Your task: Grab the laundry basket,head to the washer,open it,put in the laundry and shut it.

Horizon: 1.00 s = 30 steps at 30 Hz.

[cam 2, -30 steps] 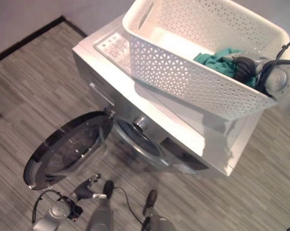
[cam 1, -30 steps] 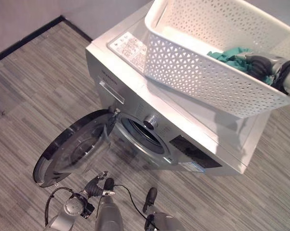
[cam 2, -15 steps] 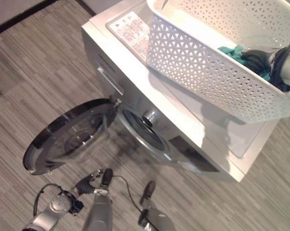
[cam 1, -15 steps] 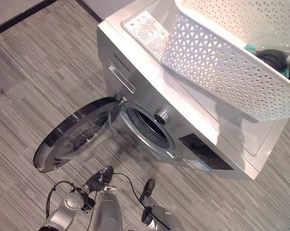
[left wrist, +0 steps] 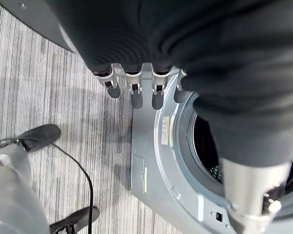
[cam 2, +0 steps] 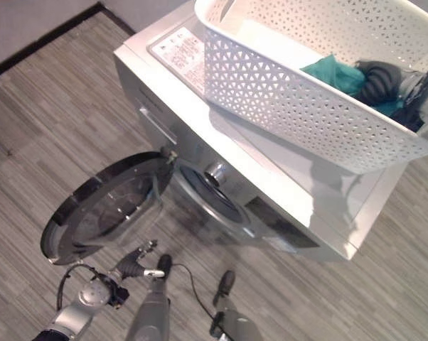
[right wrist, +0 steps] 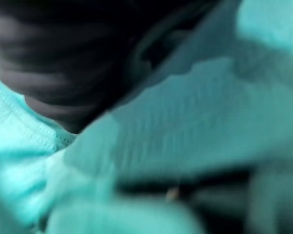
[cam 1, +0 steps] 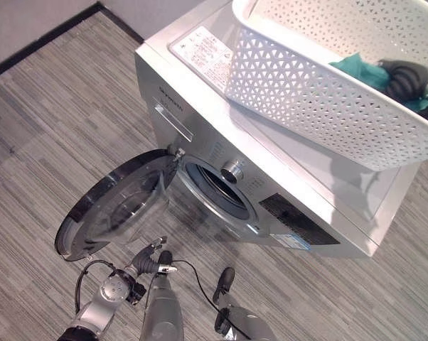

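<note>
A white perforated laundry basket point(cam 1: 306, 92) stands on top of the silver washer point(cam 1: 321, 156). Teal laundry point(cam 2: 331, 71) lies in its right end, and my right hand point(cam 1: 406, 74) reaches into the basket and grips that cloth, fingers closed on it. The right wrist view has the teal cloth point(right wrist: 185, 122) pressed right up close. The washer's round door point(cam 1: 114, 213) hangs wide open to the left of the dark drum opening point(cam 1: 214, 188). My left hand point(cam 1: 148, 261) hangs low in front of the door, fingers point(left wrist: 132, 92) straight and holding nothing, with the drum opening point(left wrist: 205, 151) beyond them.
Grey striped flooring surrounds the washer. A dark skirting board point(cam 1: 50, 39) runs along the wall at the far left. A control knob point(cam 1: 233, 169) and a detergent drawer point(cam 1: 173, 117) sit on the washer's front, and a printed label point(cam 1: 207, 50) on its top.
The whole picture has shifted as the camera moved. My right hand has closed on the teal cloth in the basket; my left hand stays low by the open door.
</note>
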{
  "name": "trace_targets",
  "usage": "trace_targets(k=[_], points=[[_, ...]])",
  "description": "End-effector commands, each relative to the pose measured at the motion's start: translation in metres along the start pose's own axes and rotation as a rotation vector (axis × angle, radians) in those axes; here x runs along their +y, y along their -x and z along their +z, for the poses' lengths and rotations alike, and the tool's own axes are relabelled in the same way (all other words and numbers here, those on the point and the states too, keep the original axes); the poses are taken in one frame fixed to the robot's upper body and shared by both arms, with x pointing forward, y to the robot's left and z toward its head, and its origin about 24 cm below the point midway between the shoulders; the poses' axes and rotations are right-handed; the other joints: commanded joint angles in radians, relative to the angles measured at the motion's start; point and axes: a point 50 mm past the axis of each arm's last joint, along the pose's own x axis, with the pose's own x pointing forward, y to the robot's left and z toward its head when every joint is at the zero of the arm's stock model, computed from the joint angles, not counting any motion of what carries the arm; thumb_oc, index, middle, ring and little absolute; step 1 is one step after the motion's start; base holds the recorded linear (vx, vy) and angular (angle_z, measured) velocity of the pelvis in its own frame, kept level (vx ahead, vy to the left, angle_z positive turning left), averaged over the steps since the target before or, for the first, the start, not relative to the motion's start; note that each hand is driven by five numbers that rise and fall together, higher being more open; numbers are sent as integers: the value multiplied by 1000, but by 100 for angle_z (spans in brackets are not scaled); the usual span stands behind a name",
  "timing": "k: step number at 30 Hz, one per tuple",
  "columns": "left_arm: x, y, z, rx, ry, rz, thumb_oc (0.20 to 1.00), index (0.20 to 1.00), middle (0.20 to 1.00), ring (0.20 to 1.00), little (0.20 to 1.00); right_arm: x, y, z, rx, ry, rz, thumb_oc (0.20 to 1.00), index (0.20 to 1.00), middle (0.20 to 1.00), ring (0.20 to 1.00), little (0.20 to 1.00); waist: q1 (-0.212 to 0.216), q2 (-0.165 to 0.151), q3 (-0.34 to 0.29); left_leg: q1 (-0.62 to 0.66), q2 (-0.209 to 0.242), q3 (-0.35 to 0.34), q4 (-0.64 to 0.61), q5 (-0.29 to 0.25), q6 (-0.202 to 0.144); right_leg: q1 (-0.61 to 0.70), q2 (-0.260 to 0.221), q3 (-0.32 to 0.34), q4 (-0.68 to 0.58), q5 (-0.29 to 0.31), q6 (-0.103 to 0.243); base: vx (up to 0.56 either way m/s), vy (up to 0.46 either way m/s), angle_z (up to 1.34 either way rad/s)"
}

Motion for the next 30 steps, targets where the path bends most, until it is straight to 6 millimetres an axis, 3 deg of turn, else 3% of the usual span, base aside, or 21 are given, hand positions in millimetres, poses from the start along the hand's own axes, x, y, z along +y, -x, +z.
trace_targets(k=[1, 4, 8, 16, 24, 25, 28, 30], points=[[-2, -4, 5, -46, 19, -1, 1000, 1000, 1000, 1000, 1000, -48, 14, 8, -80, -74, -296, 200, 200, 200, 200, 200, -8, -2, -43, 0, 17, -21, -82, 34, -4, 156, -22, -27, 1, -146, 91, 0, 0, 0], [0, -8, 6, -44, 9, 8, 1000, 1000, 1000, 1000, 1000, -93, 36, 24, -198, -149, -618, 200, 200, 200, 200, 200, -14, -4, -79, 25, 11, -28, -82, 22, 0, 185, -22, -33, 1, -157, 89, 61, -5, 1], [3, -13, 13, -65, 16, 41, 1000, 1000, 1000, 1000, 1000, -118, 48, 48, -284, -128, -847, 200, 200, 200, 200, 200, -20, -13, -120, 53, 5, -39, -82, 12, 0, 220, -22, -37, 1, -168, 86, 36, -8, 10], [2, -21, 23, -82, -11, 66, 1000, 1000, 1000, 1000, 1000, -136, 69, 56, -265, -26, -1130, 200, 200, 200, 200, 200, -28, -16, -161, 94, -8, -51, -82, -3, 11, 262, -27, -45, 6, -175, 84, 44, 14, 9], [0, -25, 31, -102, -27, 85, 1000, 1000, 1000, 1000, 1000, -153, 98, 41, -112, 94, -1404, 200, 200, 200, 200, 200, -47, -3, -185, 128, -18, -46, -82, -19, 22, 282, -38, -34, 13, -178, 88, 23, 19, -2], [0, -25, 30, -100, -21, 100, 1000, 1000, 1000, 1000, 1000, -158, 113, 37, -21, 266, -1485, 200, 200, 200, 200, 200, -54, 7, -190, 139, -21, -40, -82, -27, 25, 287, -42, -28, 13, -178, 91, 39, 15, -4], [-3, -25, 28, -94, -16, 107, 1000, 1000, 1000, 1000, 1000, -159, 125, 34, 15, 325, -1544, 200, 200, 200, 200, 200, -63, 20, -192, 142, -23, -36, -82, -31, 29, 287, -44, -22, 14, -178, 92, 20, 8, -3], [-5, -25, 28, -101, 1, 115, 1000, 1000, 1000, 1000, 1000, -157, 139, 36, 44, 474, -1587, 200, 200, 200, 200, 200, -79, 40, -193, 148, -24, -28, -82, -36, 31, 288, -47, -16, 14, -178, 94, 30, 4, -7]])
